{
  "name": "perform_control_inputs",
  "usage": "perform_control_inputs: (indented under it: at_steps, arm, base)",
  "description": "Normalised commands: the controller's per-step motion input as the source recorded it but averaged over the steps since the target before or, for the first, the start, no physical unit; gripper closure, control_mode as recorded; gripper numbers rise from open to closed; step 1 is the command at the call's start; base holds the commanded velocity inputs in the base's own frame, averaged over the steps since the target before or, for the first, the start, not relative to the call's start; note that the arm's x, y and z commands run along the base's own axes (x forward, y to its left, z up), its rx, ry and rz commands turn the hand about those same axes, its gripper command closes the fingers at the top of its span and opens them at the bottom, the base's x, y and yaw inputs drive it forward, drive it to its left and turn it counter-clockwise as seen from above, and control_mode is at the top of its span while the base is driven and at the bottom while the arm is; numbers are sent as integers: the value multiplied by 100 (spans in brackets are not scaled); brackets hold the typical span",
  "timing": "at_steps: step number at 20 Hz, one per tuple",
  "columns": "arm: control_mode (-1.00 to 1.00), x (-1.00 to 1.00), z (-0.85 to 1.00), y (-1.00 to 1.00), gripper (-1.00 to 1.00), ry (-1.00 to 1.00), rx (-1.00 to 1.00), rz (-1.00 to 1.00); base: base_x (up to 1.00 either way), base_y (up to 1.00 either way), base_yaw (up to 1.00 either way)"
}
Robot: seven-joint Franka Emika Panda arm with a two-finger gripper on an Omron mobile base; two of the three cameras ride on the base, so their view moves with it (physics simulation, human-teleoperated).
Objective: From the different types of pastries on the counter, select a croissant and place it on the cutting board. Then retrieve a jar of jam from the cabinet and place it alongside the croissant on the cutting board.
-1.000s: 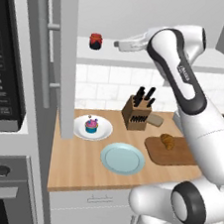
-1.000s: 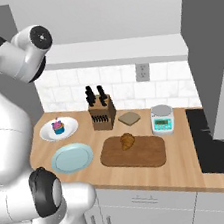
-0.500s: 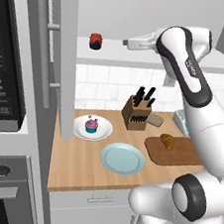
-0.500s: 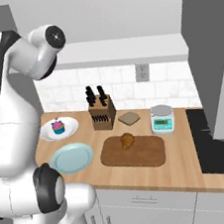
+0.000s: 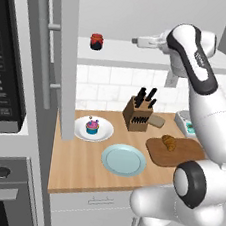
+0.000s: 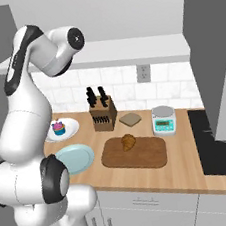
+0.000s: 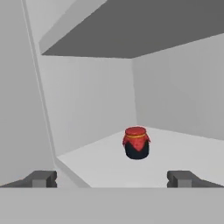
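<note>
Ahead of the gripper [image 7: 112, 179], jar of jam [image 7: 137, 142] on the cabinet shelf [image 7: 183, 153].
Jaws spread wide, empty, lined up to straddle it; croissant [image 5: 169, 142] already on the cutting board [image 5: 180, 156].

Even, flat rendered light, soft shadows; hand view slightly blurred, cabinet [image 7: 87, 105] ceiling dark inside

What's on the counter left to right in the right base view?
cupcake → blue plate → knife block → croissant → scale
</note>
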Motion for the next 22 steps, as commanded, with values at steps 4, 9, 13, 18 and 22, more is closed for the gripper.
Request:
perform_control_inputs:
  at_steps: [4, 9, 13, 18, 22]
  arm:
    - [-100, 24, -12, -8, -100, 12, 10, 0]
    - [-100, 17, 1, -4, -100, 3, 2, 0]
    - [-100, 3, 1, 0, -100, 0, -24, 2]
    - [-100, 2, 4, 0, -100, 0, -16, 3]
    - [-100, 9, 11, 2, -100, 0, -3, 3]
  base:
    - [0, 0, 0]
    - [0, 0, 0]
    - [0, 0, 0]
    - [0, 0, 0]
    - [0, 0, 0]
